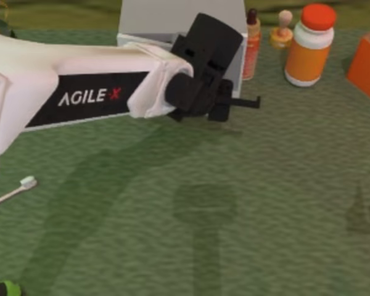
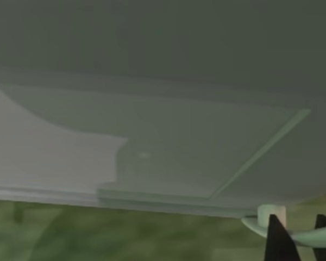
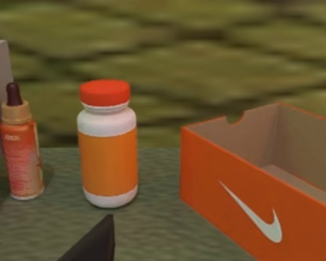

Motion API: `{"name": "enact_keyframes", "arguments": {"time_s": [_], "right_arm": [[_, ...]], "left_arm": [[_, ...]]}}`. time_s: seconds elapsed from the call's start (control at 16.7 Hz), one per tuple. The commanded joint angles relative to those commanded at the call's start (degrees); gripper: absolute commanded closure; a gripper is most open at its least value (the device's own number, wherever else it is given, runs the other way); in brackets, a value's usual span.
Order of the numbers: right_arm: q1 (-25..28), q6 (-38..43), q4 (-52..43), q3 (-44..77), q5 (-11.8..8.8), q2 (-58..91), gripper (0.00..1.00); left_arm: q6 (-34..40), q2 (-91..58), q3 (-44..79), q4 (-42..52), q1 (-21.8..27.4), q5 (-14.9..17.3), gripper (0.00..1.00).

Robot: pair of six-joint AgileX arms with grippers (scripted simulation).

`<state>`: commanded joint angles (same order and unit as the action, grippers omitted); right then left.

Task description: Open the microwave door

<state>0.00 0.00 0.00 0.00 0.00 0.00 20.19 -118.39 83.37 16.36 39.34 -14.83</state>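
Left gripper [image 1: 234, 102] sat at the microwave [image 1: 172, 21] front; finger state could not be told. Microwave door [image 2: 168, 147] showed grey translucent glass, pale silver-framed.

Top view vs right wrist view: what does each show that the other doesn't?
Only the top view: the left arm with its left gripper at the microwave's front, a toothbrush at the table's left, and a small wooden peg figure. Only the right wrist view: the orange box's open inside and white swoosh. Both: dropper bottle, orange pill bottle, green table.
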Motion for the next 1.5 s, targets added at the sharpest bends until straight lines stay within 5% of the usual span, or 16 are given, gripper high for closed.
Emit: {"name": "enact_keyframes", "arguments": {"time_s": [1.5], "right_arm": [[0.0, 0.0, 0.0, 0.0, 0.0, 0.0, 0.0]], "left_arm": [[-1.07, 1.01, -1.24, -0.91, -0.1, 1.09, 1.0]]}}
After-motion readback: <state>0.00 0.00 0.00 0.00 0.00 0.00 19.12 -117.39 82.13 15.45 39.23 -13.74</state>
